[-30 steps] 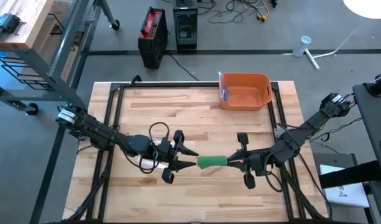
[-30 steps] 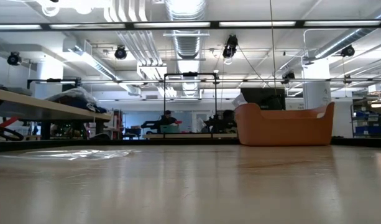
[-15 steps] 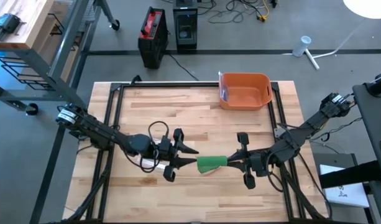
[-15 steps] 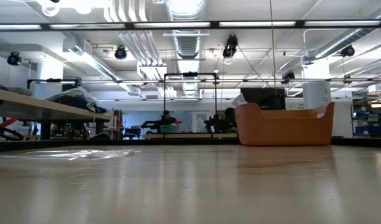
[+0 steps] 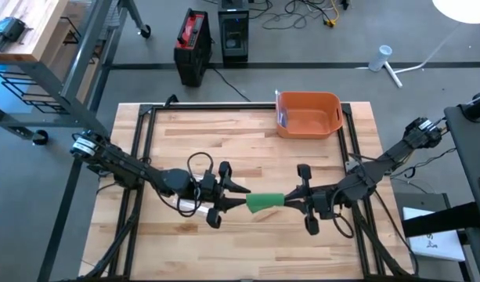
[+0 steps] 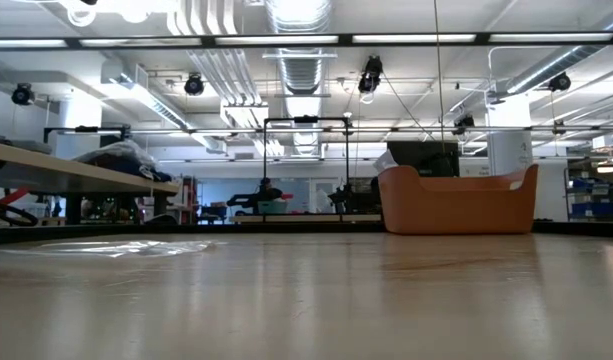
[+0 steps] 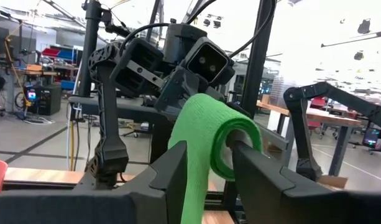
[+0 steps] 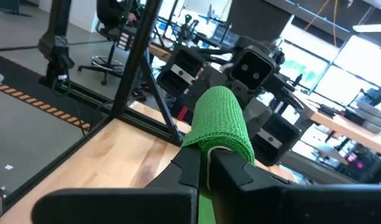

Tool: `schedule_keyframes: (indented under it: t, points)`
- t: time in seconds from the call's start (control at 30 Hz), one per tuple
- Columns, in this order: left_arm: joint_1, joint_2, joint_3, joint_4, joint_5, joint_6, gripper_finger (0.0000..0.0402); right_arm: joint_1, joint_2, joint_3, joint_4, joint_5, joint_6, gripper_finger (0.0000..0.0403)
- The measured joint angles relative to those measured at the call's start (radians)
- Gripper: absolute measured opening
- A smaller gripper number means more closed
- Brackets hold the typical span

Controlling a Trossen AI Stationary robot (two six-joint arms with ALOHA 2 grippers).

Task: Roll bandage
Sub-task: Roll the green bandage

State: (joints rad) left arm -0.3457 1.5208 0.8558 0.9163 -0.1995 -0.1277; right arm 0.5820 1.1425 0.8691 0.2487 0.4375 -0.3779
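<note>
Holding the green bandage roll (image 5: 265,202) up off the wooden table (image 5: 247,133) right now, roughly dead centre between my two arms, a bit toward the near edge. My left gripper (image 5: 238,199) comes in from the 9 o'clock side of the roll and its two fingers (image 7: 178,171) are partly spread, one poked into the hollow of the roll and the other sitting outside the wrapped layer, so they're around the loose green strip that hangs down from it. My right gripper (image 5: 291,201) comes in from the 3 o'clock side and its fingers (image 8: 191,163) are squeezed tight on the other end of the roll, pressed close together with the fabric bulging over the tips. In each wrist view you can see the other arm's camera block staring back just past the roll, so the two grippers are basically nose to nose with only the bandage between them. Further out, at about 12 to 1 o'clock from the roll, an orange bin (image 5: 308,114) sits at the far edge of the table, well apart from everything. From table height I can see that bin (image 6: 456,200); neither gripper nor the roll shows there.
</note>
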Motion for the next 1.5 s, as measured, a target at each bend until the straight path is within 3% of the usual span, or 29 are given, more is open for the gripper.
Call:
schedule_keyframes:
  t: [0.43,0.53,0.63,0.7,0.77,0.97,1.17,1.23,1.3,1.5]
  points:
    - [0.004,-0.001,0.0,-0.02,0.008,-0.007,0.0112,-0.018,0.068,0.023,0.045,-0.016,-0.038,0.0009]
    - [0.004,-0.001,0.0,-0.024,0.034,0.016,0.0089,-0.019,0.068,0.023,0.043,-0.005,-0.038,0.0009]
    - [0.006,-0.001,0.0,-0.023,0.043,0.021,0.0042,-0.019,0.068,0.024,0.046,0.018,-0.02,0.0013]
    - [0.006,-0.006,0.0,-0.024,0.041,0.025,0.0014,-0.019,0.068,0.024,0.049,0.028,-0.013,0.0027]
    - [0.006,-0.03,0.0,-0.048,0.04,0.043,0.0013,-0.016,0.06,0.026,0.052,0.054,0.002,0.0049]
    - [0.006,-0.207,0.0,-0.231,0.002,0.094,0.0006,0.048,0.012,0.031,0.004,0.267,0.001,0.0123]
    - [0.008,-0.328,0.0,-0.289,-0.062,0.077,0.0006,0.056,0.043,0.027,-0.01,0.28,0.004,0.0173]
    - [0.008,-0.35,0.0,-0.289,-0.089,0.063,0.0006,0.058,0.098,0.027,0.038,0.299,-0.052,0.0178]
    - [0.008,-0.363,0.0,-0.28,-0.128,0.054,0.0006,0.057,0.167,0.026,0.119,0.385,-0.165,0.0177]
    - [0.008,-0.379,0.0,-0.258,-0.321,-0.038,0.0006,0.062,0.386,0.09,0.448,0.534,-0.728,0.0173]
